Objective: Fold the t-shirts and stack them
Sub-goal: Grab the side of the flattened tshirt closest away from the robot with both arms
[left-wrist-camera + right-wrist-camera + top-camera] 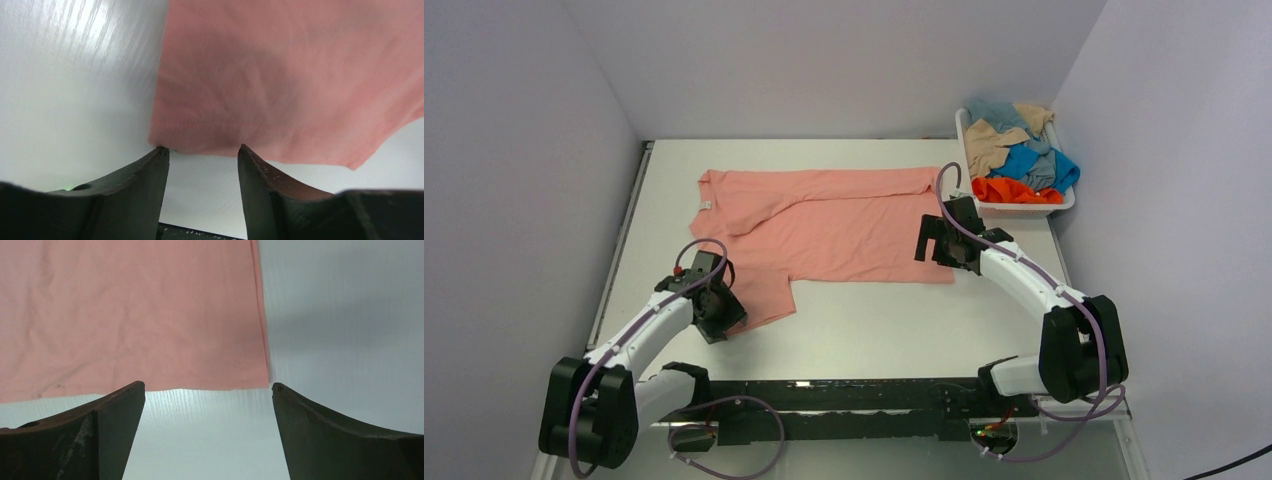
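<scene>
A salmon pink t-shirt (824, 225) lies on the white table with its far side folded over, collar to the left and hem to the right. My left gripper (722, 318) is open and low over the table at the edge of the near sleeve. In the left wrist view its open gripper (202, 150) has its tips just touching the sleeve's edge (280, 90). My right gripper (934, 240) is open at the hem's near right corner. In the right wrist view its open gripper (207, 386) is empty, with the shirt's corner (150, 315) just ahead. Neither gripper holds cloth.
A white plastic basket (1024, 211) stands at the back right of the table. It holds crumpled tan (989, 145), bright blue (1024, 160), orange (1014, 190) and grey-blue (996, 112) shirts. Grey walls close in the left, back and right sides.
</scene>
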Controlling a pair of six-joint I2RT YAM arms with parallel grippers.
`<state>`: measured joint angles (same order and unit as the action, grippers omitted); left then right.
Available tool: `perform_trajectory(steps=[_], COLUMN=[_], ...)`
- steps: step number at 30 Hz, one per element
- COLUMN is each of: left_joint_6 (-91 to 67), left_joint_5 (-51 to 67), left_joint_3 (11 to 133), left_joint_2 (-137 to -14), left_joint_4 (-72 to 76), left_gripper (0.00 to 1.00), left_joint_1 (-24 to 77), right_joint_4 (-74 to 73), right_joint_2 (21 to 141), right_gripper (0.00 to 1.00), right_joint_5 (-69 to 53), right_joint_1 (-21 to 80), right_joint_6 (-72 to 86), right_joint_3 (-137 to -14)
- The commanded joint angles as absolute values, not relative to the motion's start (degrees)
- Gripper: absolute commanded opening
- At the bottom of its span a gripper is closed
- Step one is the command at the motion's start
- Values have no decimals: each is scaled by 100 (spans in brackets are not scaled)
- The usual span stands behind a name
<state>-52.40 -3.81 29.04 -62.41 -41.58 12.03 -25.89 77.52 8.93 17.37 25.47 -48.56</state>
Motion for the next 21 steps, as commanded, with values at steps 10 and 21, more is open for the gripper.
perform_trajectory(steps=[10,21], left_joint_6=[-4920,-4735], left_joint_5=[-562,-330], left_joint_3=[3100,3463], left_joint_2=[-6793,-6083], left_joint_4=[-3395,-3414], left_gripper=[0,0], left_joint_1=[1195,1195], right_joint_4=[-2892,-1806], right_joint_2=[7282,7854], right_gripper=[96,69], right_joint_5=[1203,954], right_joint_1=[1445,1320], right_joint_6=[3302,3644], right_joint_3=[-4308,-3964])
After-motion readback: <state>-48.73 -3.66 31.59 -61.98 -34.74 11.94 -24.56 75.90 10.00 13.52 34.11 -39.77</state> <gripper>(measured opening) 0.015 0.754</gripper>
